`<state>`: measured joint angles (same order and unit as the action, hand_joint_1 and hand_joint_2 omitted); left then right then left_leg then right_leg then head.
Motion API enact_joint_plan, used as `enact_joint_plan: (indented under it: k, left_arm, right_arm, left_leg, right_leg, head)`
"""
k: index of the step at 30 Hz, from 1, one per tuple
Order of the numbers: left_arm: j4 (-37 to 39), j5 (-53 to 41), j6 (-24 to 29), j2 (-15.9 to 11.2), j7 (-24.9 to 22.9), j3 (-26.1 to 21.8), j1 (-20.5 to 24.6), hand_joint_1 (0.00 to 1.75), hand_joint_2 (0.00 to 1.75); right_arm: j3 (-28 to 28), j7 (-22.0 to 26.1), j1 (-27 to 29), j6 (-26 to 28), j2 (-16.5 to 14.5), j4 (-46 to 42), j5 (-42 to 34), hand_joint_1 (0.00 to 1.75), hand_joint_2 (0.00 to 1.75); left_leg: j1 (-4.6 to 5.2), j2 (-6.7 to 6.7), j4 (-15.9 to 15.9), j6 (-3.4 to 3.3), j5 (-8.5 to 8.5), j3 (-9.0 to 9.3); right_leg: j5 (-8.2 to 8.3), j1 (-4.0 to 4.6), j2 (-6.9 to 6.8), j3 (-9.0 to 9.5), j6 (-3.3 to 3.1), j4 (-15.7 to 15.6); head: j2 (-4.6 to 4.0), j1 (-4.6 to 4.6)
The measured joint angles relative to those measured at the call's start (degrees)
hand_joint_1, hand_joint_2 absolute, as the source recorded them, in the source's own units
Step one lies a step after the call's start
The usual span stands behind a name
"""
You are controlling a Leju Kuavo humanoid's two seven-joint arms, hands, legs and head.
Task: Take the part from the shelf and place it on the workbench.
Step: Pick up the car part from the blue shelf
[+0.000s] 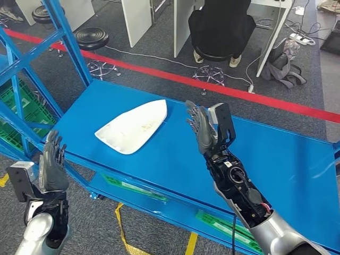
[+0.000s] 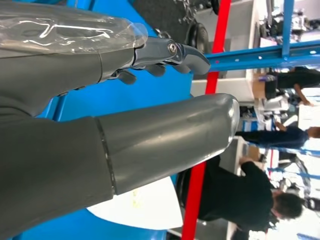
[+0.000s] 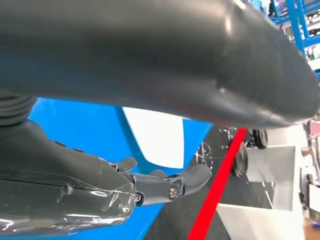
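Observation:
A flat white part [image 1: 133, 126] lies on the blue workbench [image 1: 248, 154], toward its left half. The same white part [image 2: 149, 205] shows beyond the thumb in the left wrist view, and the white part [image 3: 158, 135] shows between thumb and fingers in the right wrist view. My right hand [image 1: 201, 127] is raised over the bench just right of the part, fingers apart, holding nothing. My left hand [image 1: 52, 162] hangs off the bench's near left corner, fingers up and apart, also empty. Neither hand touches the part.
A blue shelf frame [image 1: 24, 58] with green crates [image 1: 20, 106] stands at the left. Behind the bench runs a red floor line [image 1: 240, 93], with black stools [image 1: 91, 38] and a seated person [image 1: 220, 26] at white desks. Yellow tape [image 1: 120, 228] marks the floor below.

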<state>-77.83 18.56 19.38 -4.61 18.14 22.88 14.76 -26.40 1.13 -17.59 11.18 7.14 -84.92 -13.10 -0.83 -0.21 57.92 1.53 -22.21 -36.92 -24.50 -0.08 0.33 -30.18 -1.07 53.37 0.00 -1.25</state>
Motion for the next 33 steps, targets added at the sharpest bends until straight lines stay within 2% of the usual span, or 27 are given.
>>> enact_joint_plan:
  k: [2, 3, 6, 7, 11, 13, 15, 17, 33]
  left_arm:
    - [0.0, 0.0, 0.0, 0.0, 0.0, 0.0, 0.1, 0.0, 0.0]
    - [0.0, 0.1, 0.0, 0.0, 0.0, 0.0, 0.1, 0.0, 0.0]
    - [-0.1, 0.3, 0.0, 0.0, 0.1, 0.0, 0.1, 0.0, 0.0]
    - [-0.1, 0.4, 0.0, 0.0, 0.1, 0.0, 0.1, 0.0, 0.0]
    - [0.0, 0.5, 0.0, -0.1, 0.1, 0.0, 0.0, 0.0, 0.0]
    - [0.0, 0.5, 0.0, -0.1, 0.1, 0.0, 0.0, 0.0, 0.0]
    - [0.0, 0.6, -0.1, -0.2, 0.1, 0.0, 0.0, 0.0, 0.0]
    - [-0.1, 0.6, -0.2, -0.2, 0.1, 0.0, 0.0, 0.0, 0.0]
    - [0.1, 0.5, -0.9, -0.2, 0.7, 0.0, 0.3, 0.0, 0.0]
  right_arm:
    - [0.4, 0.1, -0.2, 0.6, 0.3, 0.0, 0.4, 0.0, 0.0]
    - [0.7, 0.2, -0.3, 1.1, 0.5, 0.0, 0.8, 0.0, 0.0]
    - [2.4, 0.3, -0.7, 2.2, 1.6, 0.2, 2.2, 0.0, 0.0]
    - [3.3, 0.3, -1.0, 2.5, 2.2, 0.3, 2.7, 0.0, 0.0]
    - [8.3, 0.5, -2.0, 2.4, 4.4, 1.9, 4.1, 0.0, 1.75]
    - [10.7, 0.8, -2.4, 2.2, 5.4, 3.1, 4.3, 0.0, 1.75]
    - [13.1, 1.5, -2.7, 2.1, 6.3, 4.4, 4.9, 0.0, 1.75]
    - [15.5, 2.3, -2.9, 2.2, 7.1, 5.8, 5.5, 0.0, 1.75]
    - [28.9, 4.8, -4.2, 2.6, 11.7, 15.6, 7.6, 0.0, 1.75]
  left_leg:
    - [0.16, 0.05, -4.0, -0.52, 1.05, 1.93]
    - [0.28, 0.03, -4.3, -0.73, 0.82, 2.11]
    - [0.48, -0.17, -4.4, -0.87, 0.78, 2.21]
    - [0.55, -0.24, -4.4, -0.98, 0.73, 2.22]
    - [0.81, -0.32, -4.4, -1.59, 0.55, 2.22]
    - [0.94, -0.32, -4.3, -1.75, 0.5, 2.21]
    - [1.07, -0.32, -4.3, -1.87, 0.46, 2.21]
    - [1.14, -0.31, -4.3, -1.94, 0.45, 2.21]
    - [0.98, -0.27, -4.3, -1.97, 0.47, 2.25]
  right_leg:
    - [-0.5, 0.09, 0.08, 0.06, 0.56, 0.2]
    - [-0.75, 0.18, 0.07, 0.01, 0.49, 0.3]
    - [-1.01, 0.17, -0.04, 0.09, -0.55, 0.4]
    - [-0.96, 0.12, -0.08, 0.16, -0.65, 0.3]
    - [-0.89, -0.01, -0.16, 0.44, -0.51, -0.1]
    - [-0.84, -0.14, -0.16, 0.52, -0.01, -0.2]
    - [-0.83, -0.34, -0.16, 0.57, 1.02, -0.3]
    - [-0.84, -0.45, -0.16, 0.59, 1.65, -0.3]
    - [-0.92, -0.3, -0.11, 0.49, 1.81, -0.2]
  head:
    - [0.0, 0.07]
    - [0.0, 0.01]
    - [0.0, -0.34]
    - [0.0, -0.52]
    - [0.0, -1.27]
    - [0.0, -1.48]
    - [0.0, -1.6]
    - [0.0, -1.57]
    - [0.0, -0.79]
